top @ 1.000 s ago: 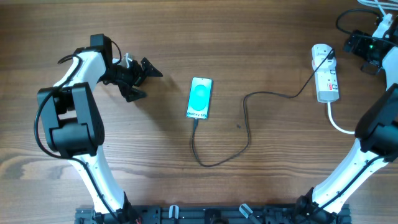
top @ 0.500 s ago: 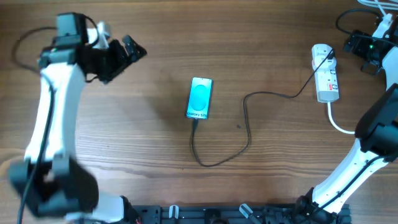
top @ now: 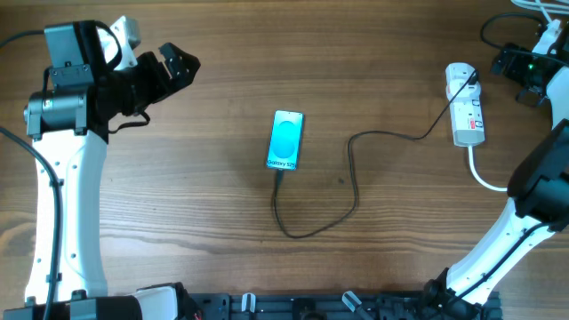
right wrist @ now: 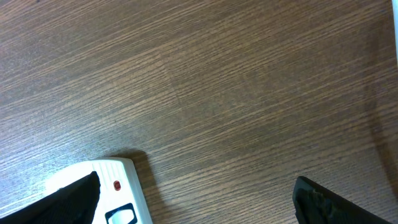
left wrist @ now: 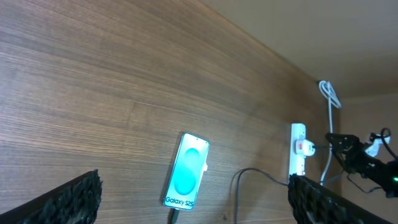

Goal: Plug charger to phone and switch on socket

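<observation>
The phone (top: 285, 140) lies face up mid-table with its teal screen lit; it also shows in the left wrist view (left wrist: 186, 170). The charger (top: 352, 178), a thin black cable, has its connector tip in the phone's near end. It loops right to its black plug (top: 471, 82) on the white socket (top: 467, 108). My left gripper (top: 178, 69) is open and empty, raised far to the left of the phone (left wrist: 194, 185). My right gripper (top: 500, 62) is open and empty just right of the socket's far end (right wrist: 106, 186), where a small red mark shows.
The socket's thick white cord (top: 484, 178) curves off toward the right arm's base. A loose white cable lies coiled at the far right corner. The table is bare wood around the phone.
My left arm has lifted and swung left and away from the phone, its gripper still open. The phone, charger, socket and right arm have not moved.
</observation>
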